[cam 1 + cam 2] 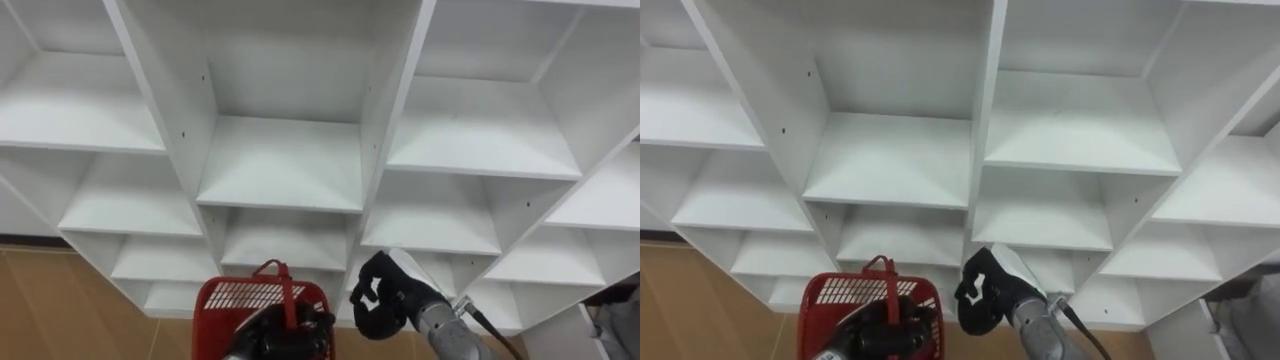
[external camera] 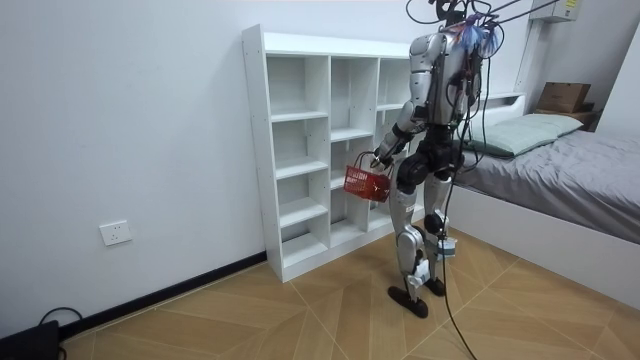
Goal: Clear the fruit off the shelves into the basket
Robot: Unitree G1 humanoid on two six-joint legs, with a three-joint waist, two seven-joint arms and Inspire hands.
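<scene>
The closet (image 1: pixel 280 160) is a white unit of open compartments, three columns wide in the room view, standing against a white wall (image 2: pixel 120 120) on a wooden floor (image 2: pixel 250 310) laid in a herringbone pattern. The robot stands upright just in front of it, facing the shelves. A socket (image 2: pixel 116 233) sits low on the wall at the room view's left. A bed (image 2: pixel 570 180) with a grey cover and a pillow (image 2: pixel 520 130) lies at that view's right, with a cardboard box (image 2: pixel 563 97) behind it.

The left hand (image 1: pixel 285 330) is curled round the handle of a red basket (image 1: pixel 250 295), which hangs before the lower shelves at about hip height. The right hand (image 1: pixel 385 295) is raised just beside the basket, in front of a low compartment and touching nothing. It is seen from the back, and I cannot tell whether it is spread or closed.

The eye views cut off the basket's lower part and both forearms at the bottom edge. The left hand and the handle cover much of the basket's inside, so its contents cannot be made out. The closet's top and outer columns run out of the eye views, and its right column is partly hidden behind the robot in the room view.
</scene>
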